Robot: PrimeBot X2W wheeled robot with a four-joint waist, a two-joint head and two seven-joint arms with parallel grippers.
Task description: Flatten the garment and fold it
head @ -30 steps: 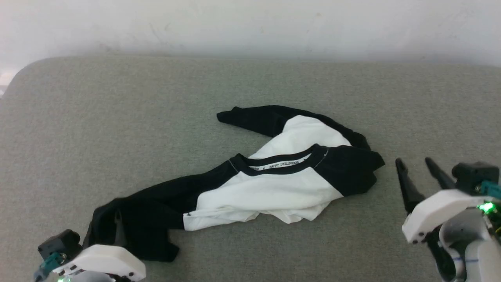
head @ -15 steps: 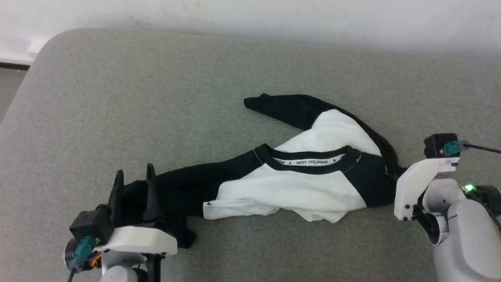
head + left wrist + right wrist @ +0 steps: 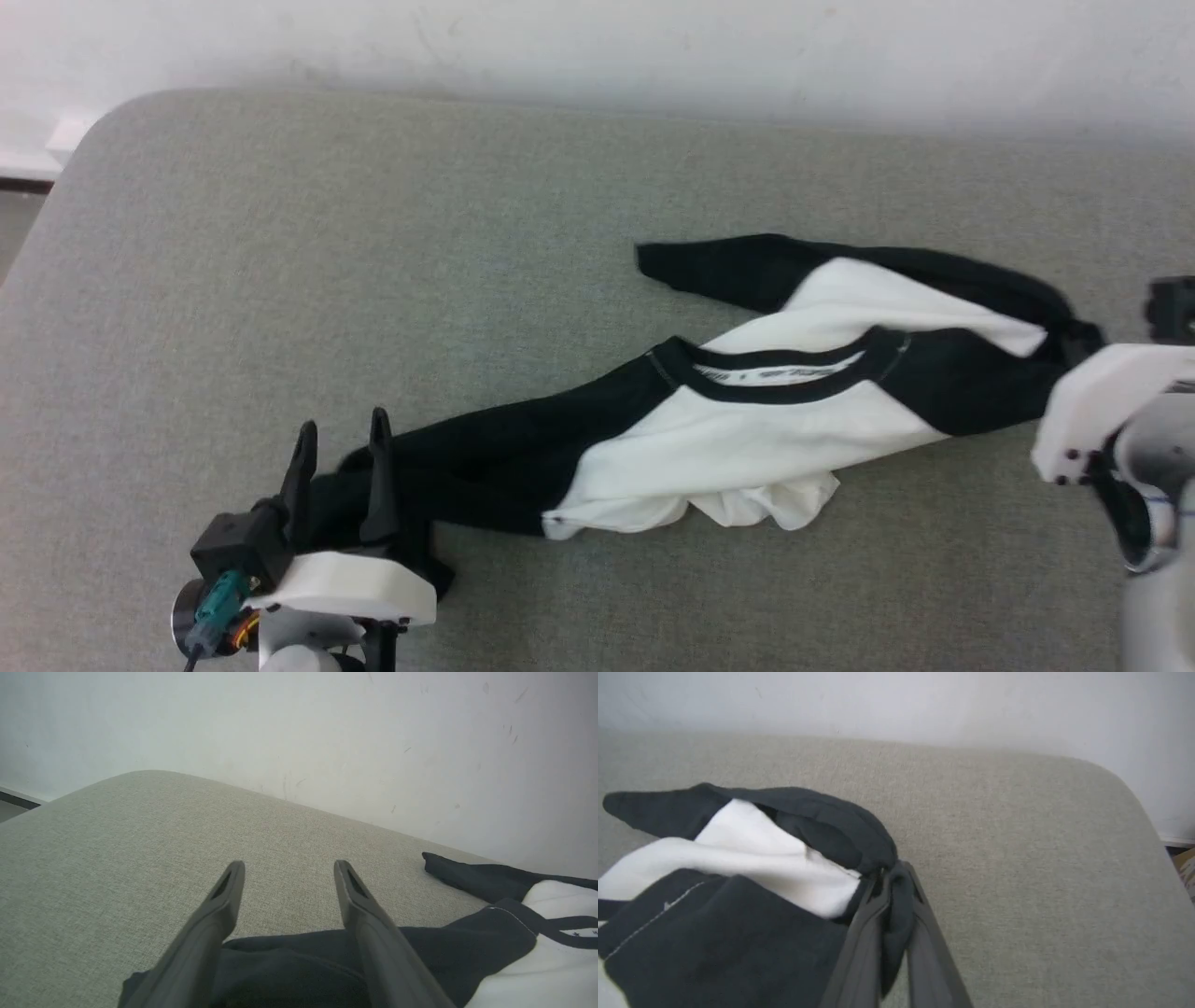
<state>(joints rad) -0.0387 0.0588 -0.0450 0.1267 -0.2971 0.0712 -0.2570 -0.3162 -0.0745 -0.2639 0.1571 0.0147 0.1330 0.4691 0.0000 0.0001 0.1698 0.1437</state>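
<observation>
The garment, white-bodied with black sleeves and a black neck band, lies stretched out across the grey cushion. My left gripper is open at the lower left, its fingers straddling the bunched end of the black sleeve. In the left wrist view that gripper stands wide, with dark cloth under it. My right gripper is shut on a fold of black cloth at the garment's right end. Its white housing hides the fingers in the head view.
A white wall runs along the cushion's far edge. The cushion's far left corner is rounded, with floor beyond it. In the right wrist view the cushion ends at a rounded corner.
My right gripper has shut on the garment's right black end and drawn it to the right, pulling the garment longer. My left gripper stays open over the sleeve end. The head camera has shifted.
</observation>
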